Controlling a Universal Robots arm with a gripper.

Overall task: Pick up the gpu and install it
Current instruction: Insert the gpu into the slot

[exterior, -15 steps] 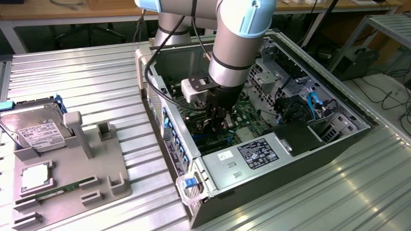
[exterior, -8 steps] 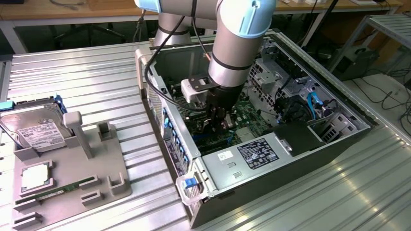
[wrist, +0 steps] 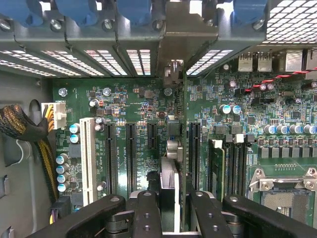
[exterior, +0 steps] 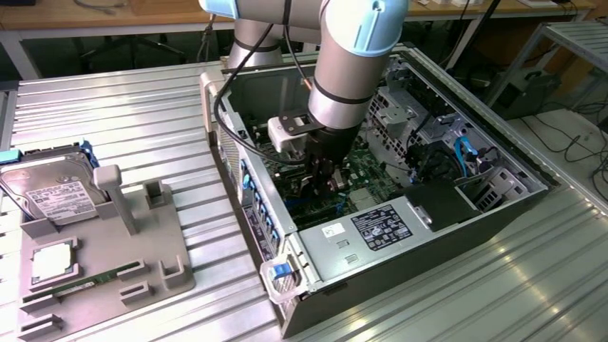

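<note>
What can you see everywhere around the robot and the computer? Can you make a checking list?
Surface: ribbed metal table, open computer case lying on it.
Job's things: gpu seen edge-on over the motherboard, inside the case.
Clutter: grey tray holding a hard drive, a chip and a memory stick.
Grippers: gripper shut on the gpu.
Cables: braided bundle beside the motherboard; blue cable in the case.
Surroundings: wooden benches behind; loose floor cables.

gpu (wrist: pixel 174 148) edge-on, upright above motherboard
</note>
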